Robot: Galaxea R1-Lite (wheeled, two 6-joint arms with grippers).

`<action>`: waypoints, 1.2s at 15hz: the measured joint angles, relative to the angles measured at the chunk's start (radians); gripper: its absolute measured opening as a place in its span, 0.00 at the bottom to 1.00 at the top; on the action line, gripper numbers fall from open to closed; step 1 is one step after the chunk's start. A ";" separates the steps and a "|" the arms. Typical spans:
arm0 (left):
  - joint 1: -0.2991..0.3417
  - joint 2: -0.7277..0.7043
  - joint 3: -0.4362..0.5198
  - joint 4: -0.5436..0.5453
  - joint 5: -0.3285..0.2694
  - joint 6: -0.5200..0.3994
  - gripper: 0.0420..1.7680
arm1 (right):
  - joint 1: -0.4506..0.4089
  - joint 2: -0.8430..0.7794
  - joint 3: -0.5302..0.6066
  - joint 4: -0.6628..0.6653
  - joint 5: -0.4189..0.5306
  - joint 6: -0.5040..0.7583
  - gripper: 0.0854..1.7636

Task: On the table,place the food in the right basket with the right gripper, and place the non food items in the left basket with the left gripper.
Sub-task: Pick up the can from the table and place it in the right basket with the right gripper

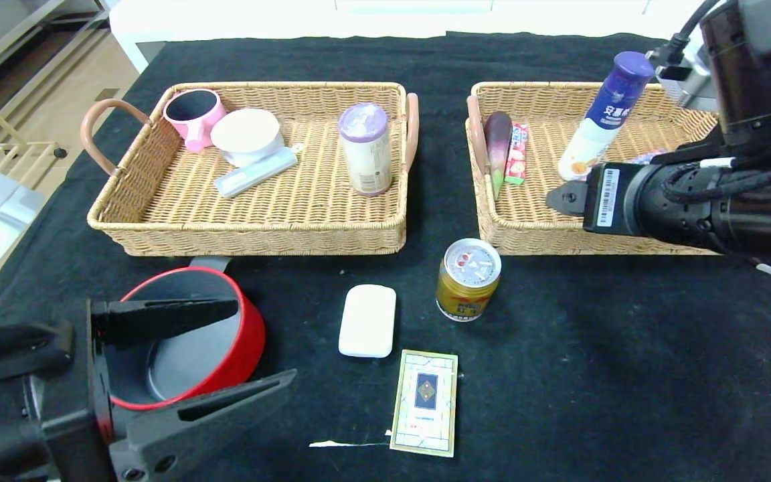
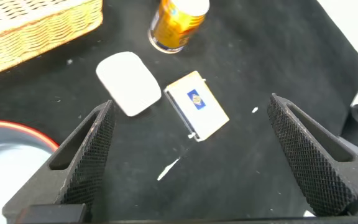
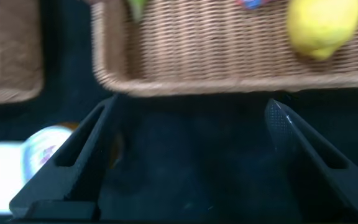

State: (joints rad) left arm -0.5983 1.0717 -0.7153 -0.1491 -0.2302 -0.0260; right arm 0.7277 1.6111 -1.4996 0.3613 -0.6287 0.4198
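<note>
Two woven tan wicker baskets sit on the black-clothed surface (image 1: pixel 626 348). The right basket (image 1: pixel 533 234) holds a smooth yellow lemon (image 3: pixel 324 26) and the leaning white-and-blue bottle (image 1: pixel 603 117), partly hidden by the arm. The right claw (image 3: pixel 188 158) hangs spread and empty near its front rim. The gold can (image 1: pixel 468 279), rounded white block (image 1: pixel 367 320), flat card box (image 1: pixel 424 402) and red pot (image 1: pixel 225 335) lie in front. The left claw (image 1: pixel 251 348) gapes empty over the pot.

Head cam looks down on black-cloth worktop (image 1: pixel 593 348); wrist cams sit low, close. Head and left wrist share gold drink can with silver top (image 1: pixel 468 279) (image 2: pixel 178 22).
</note>
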 joint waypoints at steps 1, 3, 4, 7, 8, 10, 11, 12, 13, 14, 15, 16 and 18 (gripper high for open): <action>0.001 0.000 -0.001 0.000 0.002 0.000 1.00 | 0.047 0.000 -0.001 0.002 -0.014 0.014 0.96; 0.003 0.000 -0.003 -0.001 0.004 0.000 1.00 | 0.116 0.002 -0.003 0.003 -0.024 0.036 0.96; 0.011 -0.002 -0.005 -0.002 0.004 0.000 1.00 | 0.147 0.006 -0.004 0.003 -0.033 0.054 0.96; 0.036 -0.009 -0.014 -0.002 0.003 -0.001 1.00 | 0.209 0.042 -0.008 0.001 -0.055 0.080 0.96; 0.042 -0.011 -0.017 -0.002 0.003 -0.001 1.00 | 0.221 0.056 -0.010 -0.001 -0.055 0.081 0.96; 0.053 -0.017 -0.021 -0.003 0.002 -0.001 1.00 | 0.239 0.081 -0.018 -0.003 -0.057 0.082 0.96; 0.055 -0.019 -0.023 -0.003 0.002 -0.001 1.00 | 0.244 0.093 -0.025 -0.003 -0.057 0.082 0.96; 0.056 -0.021 -0.023 -0.003 0.002 -0.001 1.00 | 0.248 0.105 -0.037 -0.001 -0.057 0.081 0.96; 0.056 -0.023 -0.024 -0.002 0.002 -0.001 1.00 | 0.251 0.117 -0.049 0.002 -0.061 0.081 0.96; 0.057 -0.026 -0.025 -0.002 0.002 -0.001 1.00 | 0.254 0.129 -0.061 0.003 -0.069 0.081 0.96; 0.057 -0.030 -0.027 -0.002 0.002 -0.001 1.00 | 0.257 0.142 -0.072 0.003 -0.074 0.080 0.96; 0.057 -0.033 -0.027 -0.001 0.002 -0.001 1.00 | 0.258 0.157 -0.080 0.004 -0.076 0.081 0.96; 0.057 -0.036 -0.027 -0.002 0.002 -0.001 1.00 | 0.260 0.186 -0.096 0.005 -0.087 0.081 0.96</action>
State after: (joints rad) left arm -0.5415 1.0362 -0.7421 -0.1511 -0.2285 -0.0272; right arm 0.9881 1.7972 -1.5953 0.3664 -0.7162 0.5013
